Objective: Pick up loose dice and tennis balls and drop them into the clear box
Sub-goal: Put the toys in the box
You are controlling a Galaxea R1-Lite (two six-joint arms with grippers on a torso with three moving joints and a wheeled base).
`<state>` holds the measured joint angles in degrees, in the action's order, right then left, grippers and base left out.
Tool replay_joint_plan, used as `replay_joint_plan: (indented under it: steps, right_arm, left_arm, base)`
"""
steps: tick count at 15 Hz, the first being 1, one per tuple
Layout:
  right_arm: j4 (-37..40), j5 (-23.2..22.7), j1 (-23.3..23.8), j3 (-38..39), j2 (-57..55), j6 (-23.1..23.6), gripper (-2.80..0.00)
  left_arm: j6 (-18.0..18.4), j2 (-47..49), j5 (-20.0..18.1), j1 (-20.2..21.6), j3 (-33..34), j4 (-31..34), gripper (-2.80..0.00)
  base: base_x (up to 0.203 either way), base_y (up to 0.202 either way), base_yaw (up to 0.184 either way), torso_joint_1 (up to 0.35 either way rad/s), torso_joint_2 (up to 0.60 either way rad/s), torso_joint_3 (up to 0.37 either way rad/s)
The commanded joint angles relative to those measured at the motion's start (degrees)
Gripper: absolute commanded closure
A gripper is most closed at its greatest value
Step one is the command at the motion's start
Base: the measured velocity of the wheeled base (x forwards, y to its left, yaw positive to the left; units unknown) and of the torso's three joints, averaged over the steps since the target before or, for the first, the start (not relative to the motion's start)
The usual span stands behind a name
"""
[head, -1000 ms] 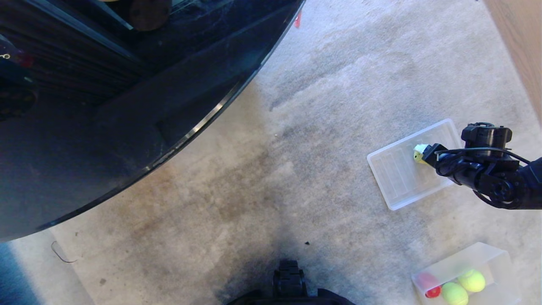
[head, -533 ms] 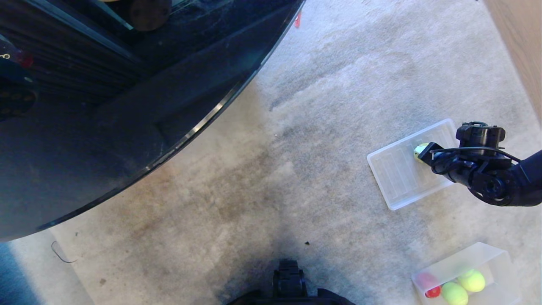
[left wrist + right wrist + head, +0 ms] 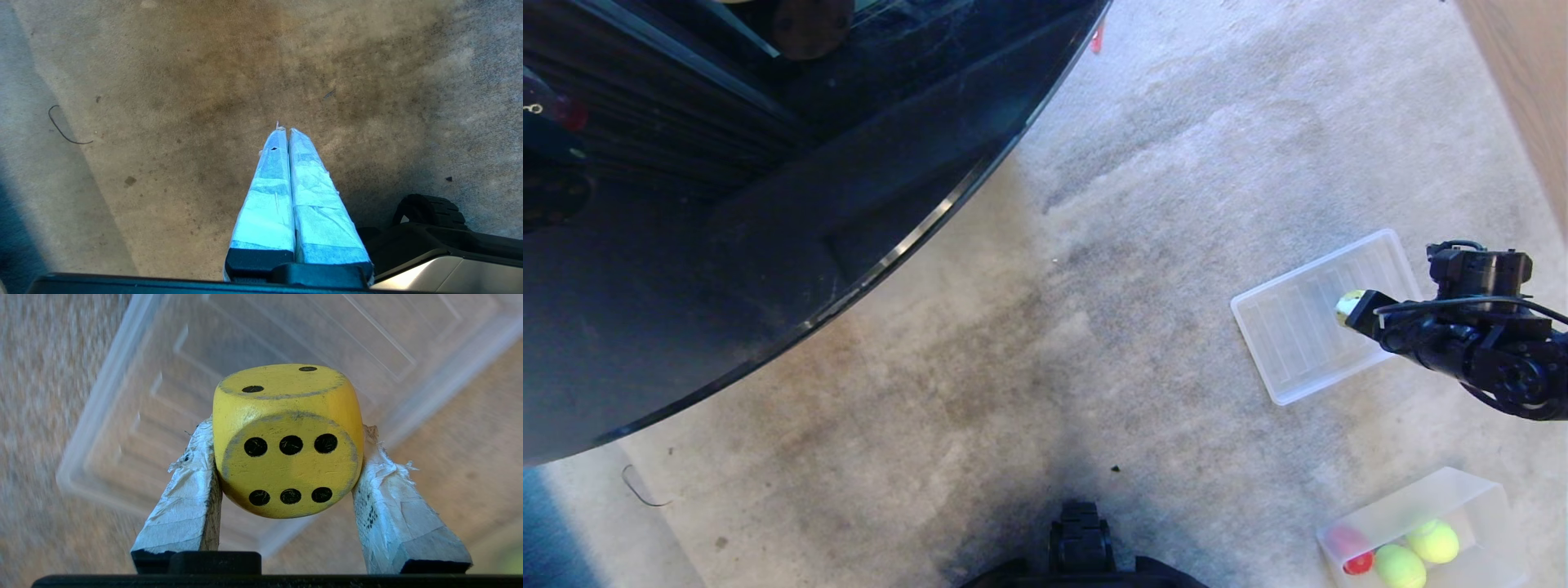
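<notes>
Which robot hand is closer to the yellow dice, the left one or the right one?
The right. The right gripper is clamped on the yellow dice, above the flat ribbed lid. The left gripper is shut, empty, over bare carpet by the robot's base, well away.

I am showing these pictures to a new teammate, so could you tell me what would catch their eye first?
Most striking is the yellow die with black dots, clamped in the right gripper above the flat ribbed lid on the carpet. Next, near the robot's right, the clear box holds two tennis balls and a red die.
</notes>
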<state>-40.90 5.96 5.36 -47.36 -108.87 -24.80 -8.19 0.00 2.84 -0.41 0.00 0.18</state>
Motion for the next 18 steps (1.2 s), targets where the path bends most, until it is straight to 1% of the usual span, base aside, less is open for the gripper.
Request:
replay_joint_plan:
  steps: [1,3,5,9,12,14,15,17,18]
  right_arm:
    - [1.12,0.01,-0.13,4.56,8.76,1.67,0.00]
    - [4.63,-0.07,-1.00,10.06,18.54,4.21,0.00]
    - [10.59,-0.07,-2.92,15.52,30.57,6.30,0.00]
    - [26.04,0.14,-6.18,26.21,56.80,10.23,0.00]
    - [38.90,0.33,-6.40,33.17,76.74,13.19,0.00]
    - [46.61,0.50,-5.97,36.44,86.49,15.15,0.00]
    - [49.29,0.49,-5.45,37.60,90.46,16.35,0.00]
    - [51.80,0.32,-4.14,40.56,96.05,20.81,0.00]
    - [51.95,0.36,-3.67,41.78,96.42,22.37,0.00]
  left_arm:
    - [-0.07,0.00,0.06,-0.02,0.00,-0.01,0.00]
    - [-0.07,0.00,0.06,-0.02,0.00,-0.01,0.00]
    - [-0.07,0.00,0.06,-0.02,0.00,-0.01,0.00]
    - [-0.07,0.00,0.06,-0.02,0.00,-0.01,0.00]
    - [-0.07,0.00,0.06,-0.02,0.00,-0.01,0.00]
    - [-0.07,0.00,0.06,-0.02,0.00,-0.01,0.00]
    - [-0.07,0.00,0.06,-0.02,0.00,-0.01,0.00]
    - [-0.07,0.00,0.06,-0.02,0.00,-0.01,0.00]
    - [-0.07,0.00,0.06,-0.02,0.00,-0.01,0.00]
  base:
    - [0.000,0.000,0.000,0.000,0.00,0.000]
    - [0.000,0.000,0.000,0.000,0.00,0.000]
    - [0.000,0.000,0.000,0.000,0.00,0.000]
    - [0.000,0.000,0.000,0.000,0.00,0.000]
    - [0.000,0.000,0.000,0.000,0.00,0.000]
    - [0.000,0.000,0.000,0.000,0.00,0.000]
    - [0.000,0.000,0.000,0.000,0.00,0.000]
    - [0.000,0.000,0.000,0.000,0.00,0.000]
    - [0.000,0.000,0.000,0.000,0.00,0.000]
